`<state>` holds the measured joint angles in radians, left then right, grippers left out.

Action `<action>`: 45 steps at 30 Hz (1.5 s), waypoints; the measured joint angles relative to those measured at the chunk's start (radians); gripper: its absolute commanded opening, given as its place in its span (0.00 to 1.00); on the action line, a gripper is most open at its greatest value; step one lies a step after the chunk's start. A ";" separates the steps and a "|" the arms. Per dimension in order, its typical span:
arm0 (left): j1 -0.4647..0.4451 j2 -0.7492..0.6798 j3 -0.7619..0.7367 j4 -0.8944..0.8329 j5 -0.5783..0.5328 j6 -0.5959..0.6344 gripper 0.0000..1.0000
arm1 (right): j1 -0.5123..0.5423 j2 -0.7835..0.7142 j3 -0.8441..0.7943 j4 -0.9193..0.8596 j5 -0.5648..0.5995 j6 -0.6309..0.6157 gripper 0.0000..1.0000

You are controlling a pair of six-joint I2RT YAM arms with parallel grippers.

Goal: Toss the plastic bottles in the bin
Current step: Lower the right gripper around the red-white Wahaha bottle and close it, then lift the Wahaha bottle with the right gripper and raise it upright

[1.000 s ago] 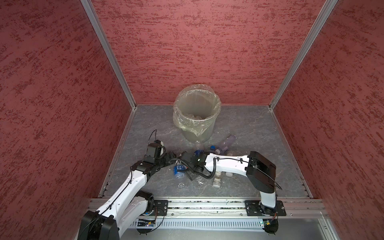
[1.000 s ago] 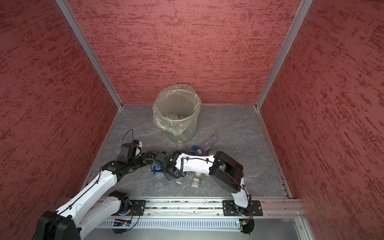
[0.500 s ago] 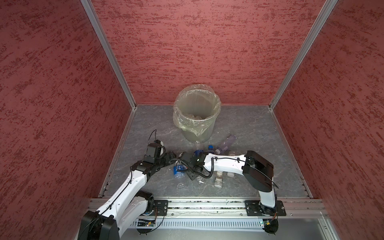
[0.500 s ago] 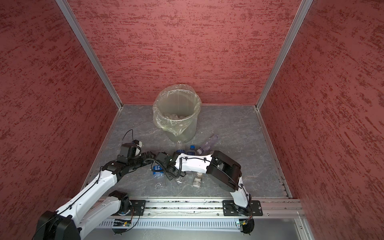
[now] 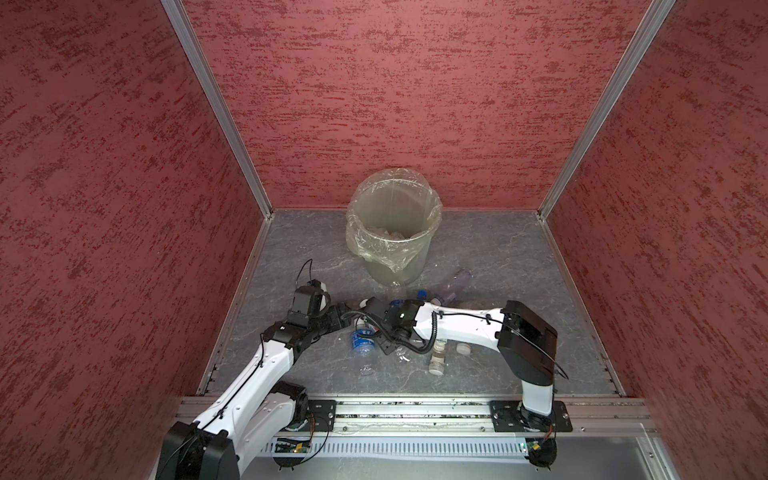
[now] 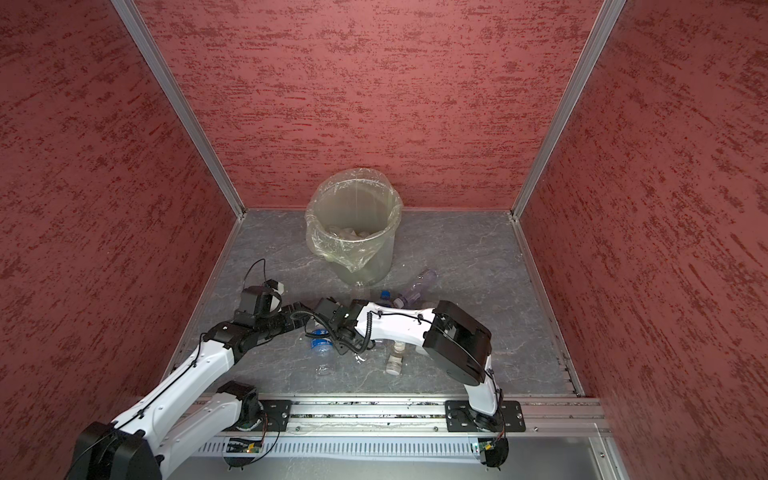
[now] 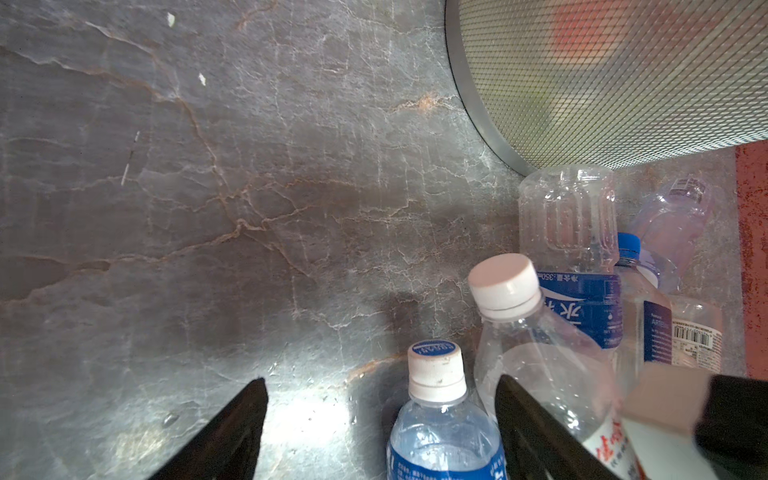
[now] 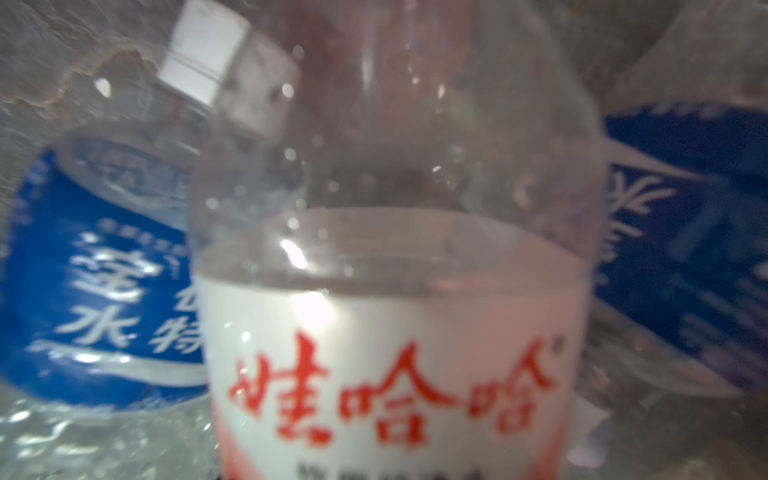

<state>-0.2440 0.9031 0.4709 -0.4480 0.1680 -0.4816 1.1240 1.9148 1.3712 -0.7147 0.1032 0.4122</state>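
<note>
Both top views look steeply down from high at six o'clock, sharing the whole desk (image 5: 478,257), with the bin (image 5: 390,224) at twelve o'clock. The left wrist camera skims low over the desk. The right wrist camera sits blurringly close to a white-labelled bottle (image 8: 395,332), perhaps touching it.

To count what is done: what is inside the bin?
Pale clear shapes, likely bottles, lie at the bottom of the bin; its near wall and bag cover the rest.

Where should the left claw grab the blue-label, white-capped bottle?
Grip the blue-label bottle at its labelled body, not the tapering neck. Its cap is the end nearest the open left gripper, so probably come from the cap end, fingers astride.
</note>
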 measured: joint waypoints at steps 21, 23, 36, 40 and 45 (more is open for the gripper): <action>0.008 0.001 -0.002 0.009 0.038 0.001 0.87 | 0.003 -0.380 -0.167 0.037 0.084 -0.010 0.45; 0.008 0.001 -0.005 0.013 0.041 0.002 0.86 | 0.003 -0.452 -0.199 0.057 0.106 -0.014 0.47; 0.008 -0.011 -0.016 0.023 0.050 0.008 0.87 | 0.019 -0.742 -0.343 0.179 0.288 -0.024 0.45; 0.003 -0.019 -0.017 0.023 0.053 0.008 0.87 | 0.027 -0.876 -0.420 0.235 0.353 -0.024 0.44; -0.006 -0.040 -0.018 0.023 0.052 0.008 0.86 | 0.028 -1.015 -0.467 0.273 0.417 -0.028 0.44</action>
<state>-0.2504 0.8627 0.4526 -0.4252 0.2203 -0.4732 1.1519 0.8997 0.9047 -0.4416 0.5205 0.3843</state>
